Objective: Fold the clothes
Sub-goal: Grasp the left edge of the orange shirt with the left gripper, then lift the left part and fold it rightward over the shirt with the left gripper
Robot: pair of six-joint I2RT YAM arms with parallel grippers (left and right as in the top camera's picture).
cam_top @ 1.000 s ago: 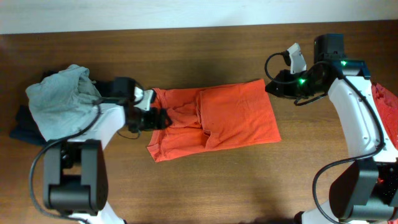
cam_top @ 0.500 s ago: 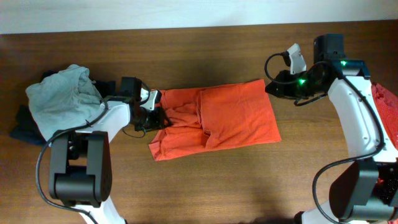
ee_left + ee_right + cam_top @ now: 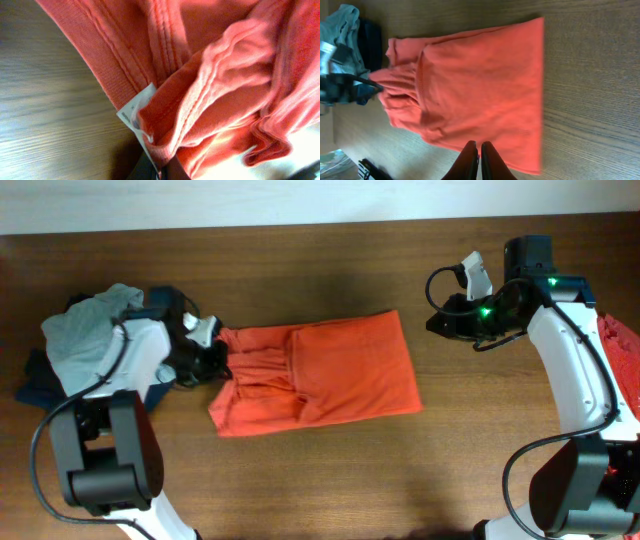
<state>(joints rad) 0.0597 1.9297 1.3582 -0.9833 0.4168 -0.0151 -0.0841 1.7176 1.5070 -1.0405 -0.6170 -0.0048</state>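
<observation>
Plainly, the left gripper point(image 3: 212, 356) is clamped on the shirt point(image 3: 325, 370) — a bunched fold at its collar end is pinched between the closed jaws. In the left wrist view a white tag point(image 3: 131, 114) is seen just above the pinch, beside the ribbed collar band. From this gripper the shirt is spread away across the surface point(image 3: 300, 270) toward the right gripper point(image 3: 437, 321), lying mostly flat, with the cloth gathered into creases at the held end. Behind the left gripper, on the side away from the shirt, a grey garment point(image 3: 85, 338) is heaped, and a navy garment point(image 3: 33, 387) is partly covered by it.

The right gripper is drawn narrow, its fingers point(image 3: 470, 157) brought together with nothing between them. It is held near the shirt's far corner but apart from it — no cloth is touched. Behind it, past the right arm, part of a red garment point(image 3: 622, 340) is seen at the frame's edge.
</observation>
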